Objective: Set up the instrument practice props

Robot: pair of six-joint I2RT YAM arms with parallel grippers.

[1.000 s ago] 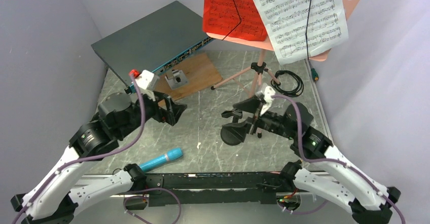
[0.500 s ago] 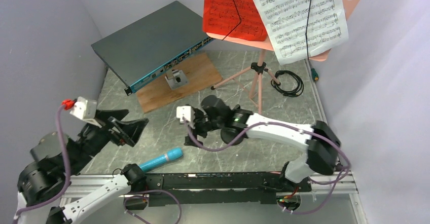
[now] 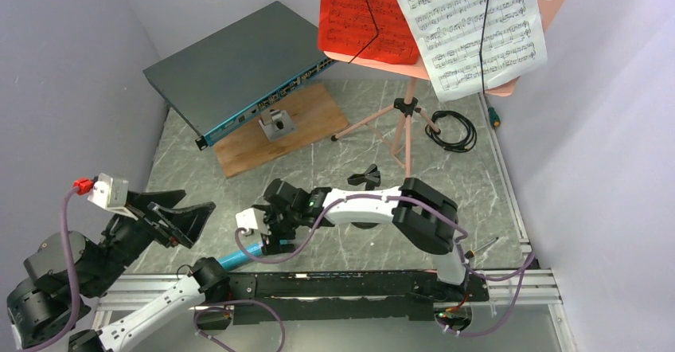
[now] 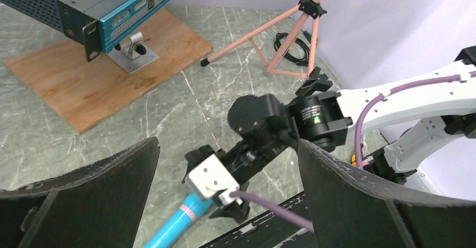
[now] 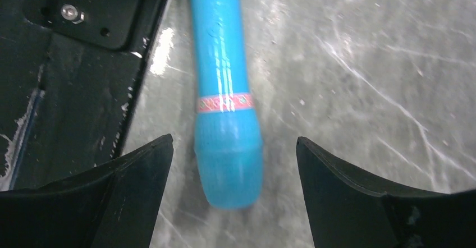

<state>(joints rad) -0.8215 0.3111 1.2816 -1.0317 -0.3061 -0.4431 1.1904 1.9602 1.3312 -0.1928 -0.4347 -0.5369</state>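
Right gripper (image 5: 233, 166): jaws apart, straddling the head end of the cyan-blue microphone (image 5: 224, 91), with a gap showing on each side, so no clamp. The mic lies flat on the desk (image 3: 334, 161) at the near edge, right beside the black base rail (image 5: 84, 63). It has a pink patterned band just behind the head; no text I can read on it. Left gripper (image 4: 227, 144): jaws wide apart, nothing between them, held off the desk to the left and facing the right arm. Round sticker on the right arm's wrist joint (image 4: 310, 116), print too small to read. The arm covers most of the small black mic stand (image 3: 368, 177); only its clip shows. Behind it stands the salmon-pink music stand (image 3: 406, 129) on tripod legs, carrying a red page (image 3: 362, 13) and a white page (image 3: 470, 25), printed notation only. Coiled black cable (image 3: 452, 131) near its right leg. Far left: dark grey network switch (image 3: 231, 65) resting over a wooden board (image 3: 306, 125) with a metal bracket (image 3: 276, 123).
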